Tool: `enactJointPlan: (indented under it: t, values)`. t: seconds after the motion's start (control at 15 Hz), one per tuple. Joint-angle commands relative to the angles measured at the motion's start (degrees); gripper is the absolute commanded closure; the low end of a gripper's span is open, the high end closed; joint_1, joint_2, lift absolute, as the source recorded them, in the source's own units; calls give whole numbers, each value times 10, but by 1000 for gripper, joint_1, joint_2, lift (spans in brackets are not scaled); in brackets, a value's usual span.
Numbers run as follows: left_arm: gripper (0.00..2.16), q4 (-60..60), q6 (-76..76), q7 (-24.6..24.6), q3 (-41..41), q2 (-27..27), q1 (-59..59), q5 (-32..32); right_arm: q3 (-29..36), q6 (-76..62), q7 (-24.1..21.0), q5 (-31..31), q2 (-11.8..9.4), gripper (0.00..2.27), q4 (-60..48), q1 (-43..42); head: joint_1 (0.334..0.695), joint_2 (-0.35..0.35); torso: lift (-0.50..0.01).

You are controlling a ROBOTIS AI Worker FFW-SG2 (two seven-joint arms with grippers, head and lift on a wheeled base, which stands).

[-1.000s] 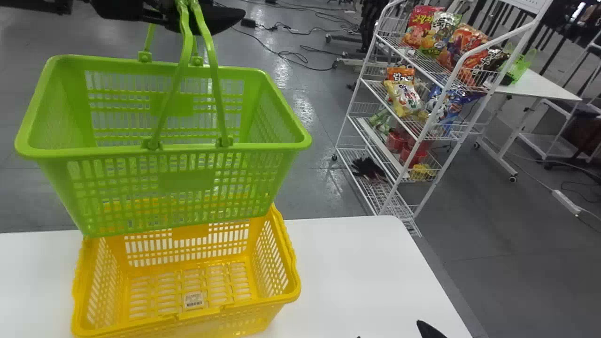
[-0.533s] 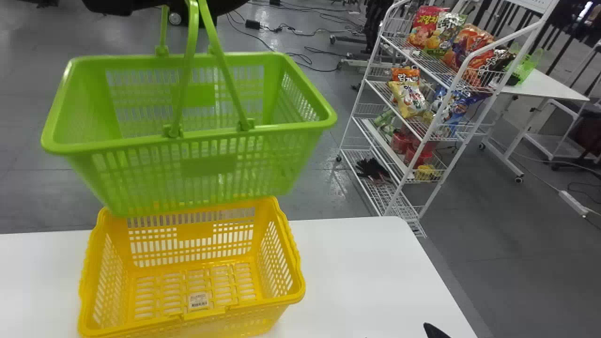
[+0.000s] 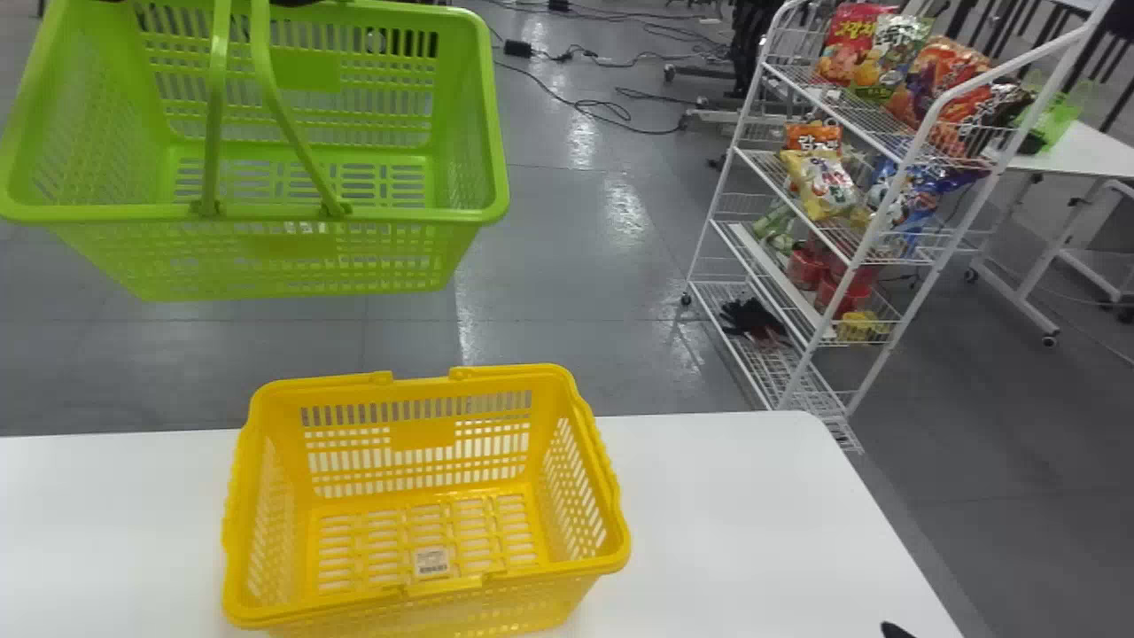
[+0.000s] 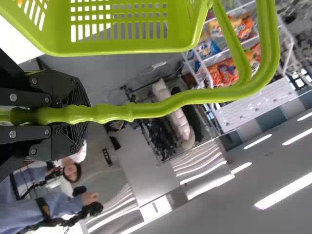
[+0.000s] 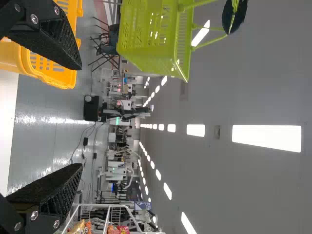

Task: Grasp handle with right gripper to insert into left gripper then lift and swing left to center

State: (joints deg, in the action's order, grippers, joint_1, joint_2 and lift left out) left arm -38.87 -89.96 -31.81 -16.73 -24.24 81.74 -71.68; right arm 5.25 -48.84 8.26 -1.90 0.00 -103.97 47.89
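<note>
Since the earlier frames, the green basket has moved left and up in the head view, drawing clear of the yellow basket's far rim, while the room and counter have slid right. The white counter carries the yellow basket, a pale label on its slotted floor. Beyond lies grey flooring with dark cables; to the right stands a white wire rack bearing snack bags, near a white side table.

Held in the air beyond the counter, toward the robot's left, the green basket has its long axis running roughly left to right, and its mouth faces up and tips toward the camera. Its handles rise inward from the rims to the left tool, a sliver at the top edge.

In the left wrist view, the left tool is clenched on the handles, which lie together between its ridged pads. The right tool shows a dark tip at the bottom edge; its own wrist view has its two fingers spread, holding nothing, with bright ceiling lights beyond.
</note>
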Motion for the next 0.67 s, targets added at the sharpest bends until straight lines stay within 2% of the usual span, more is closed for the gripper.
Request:
enactJointPlan:
  t: [0.0,0.07,0.13,0.4,0.6]
  values:
    - [2132,-9,-1,-14,-9,-71,0,-2,0,1,1,0,1,100,0,-1,583,-165,-93]
    - [2132,-18,-1,-17,-11,-100,-5,-2,1,1,1,0,1,100,0,-1,582,-135,-93]
    - [2132,-24,-1,-29,-21,-134,-10,-3,3,1,1,0,0,100,0,-1,581,-77,-93]
    - [2132,-60,-1,-60,-33,-242,-40,-5,17,6,14,-18,0,100,0,-3,595,41,-93]
    - [2132,-95,-1,-65,-26,-306,-80,-24,23,15,14,-18,0,100,-1,-6,613,126,-93]
